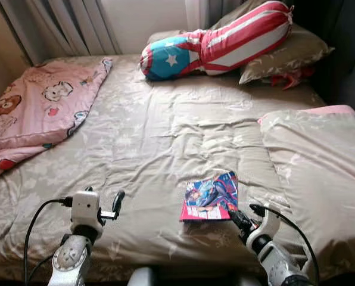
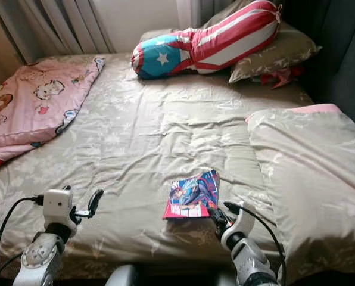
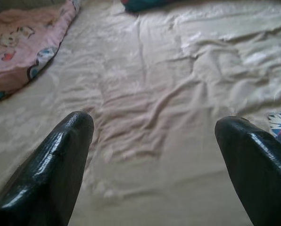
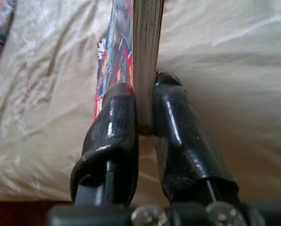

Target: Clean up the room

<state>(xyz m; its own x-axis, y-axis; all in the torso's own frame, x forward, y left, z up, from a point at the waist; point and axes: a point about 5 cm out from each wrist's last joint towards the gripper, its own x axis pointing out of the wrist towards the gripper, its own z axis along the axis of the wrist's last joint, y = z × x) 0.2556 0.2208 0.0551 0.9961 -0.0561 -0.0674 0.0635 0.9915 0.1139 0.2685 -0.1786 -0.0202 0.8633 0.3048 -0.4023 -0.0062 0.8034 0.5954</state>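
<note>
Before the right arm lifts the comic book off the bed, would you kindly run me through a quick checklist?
1. Right gripper closed on the comic book: ok, fingers pinch its page edge.
2. Grip depth: not ok, only the near corner is held.
3. Book free of the bedsheet: cannot tell.
4. Left gripper clear of the book: ok, open, off to the side.
5. Folded blanket clear of the book: ok.

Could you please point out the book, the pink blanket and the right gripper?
book (image 1: 210, 196), left eye view, middle of its cover.
pink blanket (image 1: 43, 107), left eye view, its middle.
right gripper (image 4: 145, 106), right wrist view, between its fingertips.
</note>
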